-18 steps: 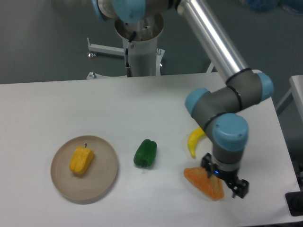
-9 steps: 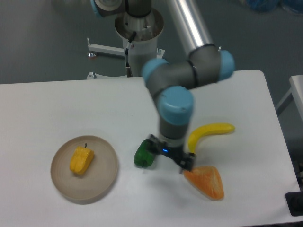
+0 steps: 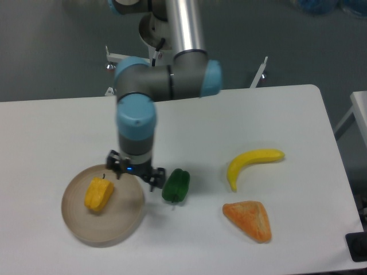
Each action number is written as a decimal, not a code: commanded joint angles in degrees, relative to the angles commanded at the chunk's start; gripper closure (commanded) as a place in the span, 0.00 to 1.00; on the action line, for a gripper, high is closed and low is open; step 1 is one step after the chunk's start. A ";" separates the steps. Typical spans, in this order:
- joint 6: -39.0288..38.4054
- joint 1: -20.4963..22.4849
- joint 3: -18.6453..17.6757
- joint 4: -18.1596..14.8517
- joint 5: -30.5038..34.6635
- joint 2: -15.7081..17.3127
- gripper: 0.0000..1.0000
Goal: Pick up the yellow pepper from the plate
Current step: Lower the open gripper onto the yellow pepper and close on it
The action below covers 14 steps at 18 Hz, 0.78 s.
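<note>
Right now the gripper [image 3: 135,170] hangs over the right-hand rim of the plate [image 3: 123,224], its fingers spread and holding nothing. The yellow pepper [image 3: 98,194] lies on the plate's left half, stem toward the table's far edge, a little to the left of the open fingers and not touching them. Just beside the gripper on its other side sits the green pepper [image 3: 176,185], close to the plate's rim.

The main risk is misalignment — if the fingers come down where they hang now, one could land on the rim and tip or shove the plate toward the table's near edge. A descent only partly shifted left could catch the pepper on one side and roll it off-centre instead of straddling it. The pepper's rounded, glossy body looks likely to squirt out if pinched near an end — and a wide swing could nudge the green pepper
</note>
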 joint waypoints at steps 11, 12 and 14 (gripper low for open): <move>0.00 -2.55 -3.51 3.95 0.09 -1.23 0.00; 0.00 -2.56 -4.04 4.65 0.09 -1.14 0.00; 0.00 -3.08 -4.05 4.92 0.09 -1.14 0.00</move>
